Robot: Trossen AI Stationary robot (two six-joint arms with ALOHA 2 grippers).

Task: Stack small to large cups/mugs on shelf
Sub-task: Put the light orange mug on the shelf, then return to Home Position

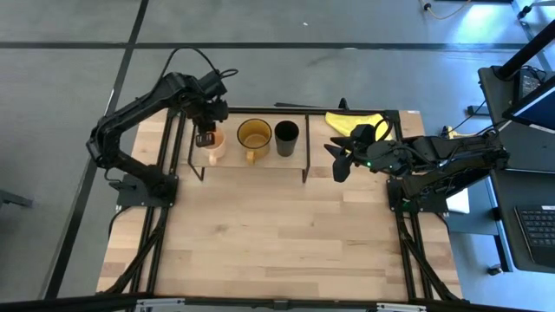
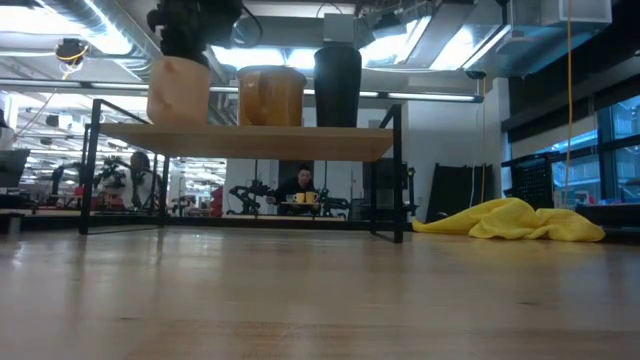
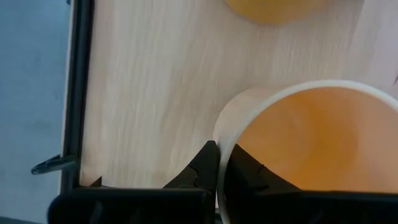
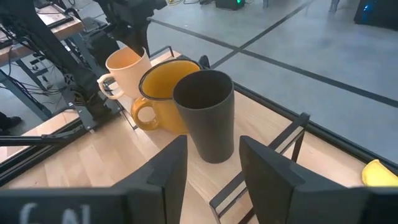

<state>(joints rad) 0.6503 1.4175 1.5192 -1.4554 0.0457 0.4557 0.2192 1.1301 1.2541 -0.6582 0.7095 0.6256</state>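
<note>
Because the shelf carried all three in a row, the amber mug sat mid-board, the black cup beside it. The left gripper pinched the peach mug's rim, apparently seating it; the right gripper waited off the shelf's end, fingers spread.

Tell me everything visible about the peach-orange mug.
The peach-orange mug looks like smooth matte ceramic, with one loop handle and nothing visible inside. It stands upright on the shelf, at the row's left end beside the amber-yellow mug. The left gripper is shut on its rim, one finger inside and one outside.
</note>
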